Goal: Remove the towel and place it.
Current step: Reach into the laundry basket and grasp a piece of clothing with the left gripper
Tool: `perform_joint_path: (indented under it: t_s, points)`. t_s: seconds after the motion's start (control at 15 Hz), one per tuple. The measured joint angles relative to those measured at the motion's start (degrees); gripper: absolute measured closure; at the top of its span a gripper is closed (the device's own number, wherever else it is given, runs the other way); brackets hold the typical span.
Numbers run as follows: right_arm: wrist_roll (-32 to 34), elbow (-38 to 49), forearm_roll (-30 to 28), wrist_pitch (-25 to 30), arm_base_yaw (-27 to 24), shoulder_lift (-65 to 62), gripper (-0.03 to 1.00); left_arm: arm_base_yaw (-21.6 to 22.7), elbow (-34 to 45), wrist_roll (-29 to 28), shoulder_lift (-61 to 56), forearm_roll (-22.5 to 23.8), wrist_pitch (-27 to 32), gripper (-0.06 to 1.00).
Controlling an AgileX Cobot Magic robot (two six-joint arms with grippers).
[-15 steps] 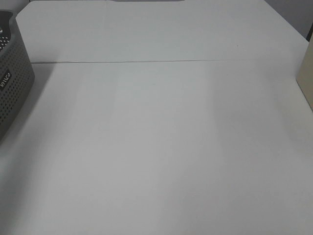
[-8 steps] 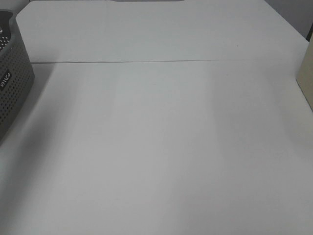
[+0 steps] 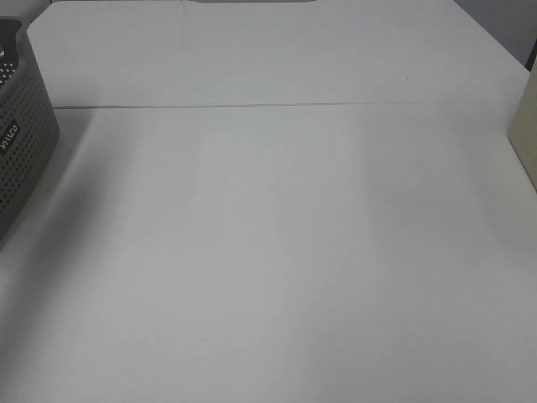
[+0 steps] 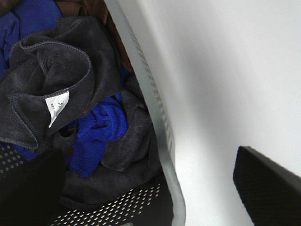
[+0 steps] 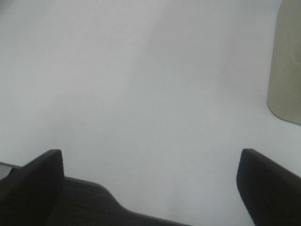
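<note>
In the left wrist view a grey perforated basket holds a crumpled dark grey towel with a white tag and a blue towel. My left gripper is open and empty above the basket's rim, one finger outside over the white table, the other a dark shape over the towels. My right gripper is open and empty above bare table. Neither gripper shows in the exterior high view, where the basket stands at the left edge.
A beige container stands at the table's right edge and shows in the right wrist view. The white table has a seam line across its far part. More blue and brown cloth lies deeper in the basket.
</note>
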Motion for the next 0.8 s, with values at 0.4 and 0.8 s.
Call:
perform_joint_path:
  t_s: [0.4,0.8]
  points:
    - [0.0,0.0,0.0,0.0,0.0,0.0,0.02,15.0,-0.3,11.2,4.4,-15.5,0.2,0.03]
    - [0.0,0.0,0.0,0.0,0.0,0.0,0.02,21.7,-5.6,14.7,13.4,-20.1,0.3,0.05]
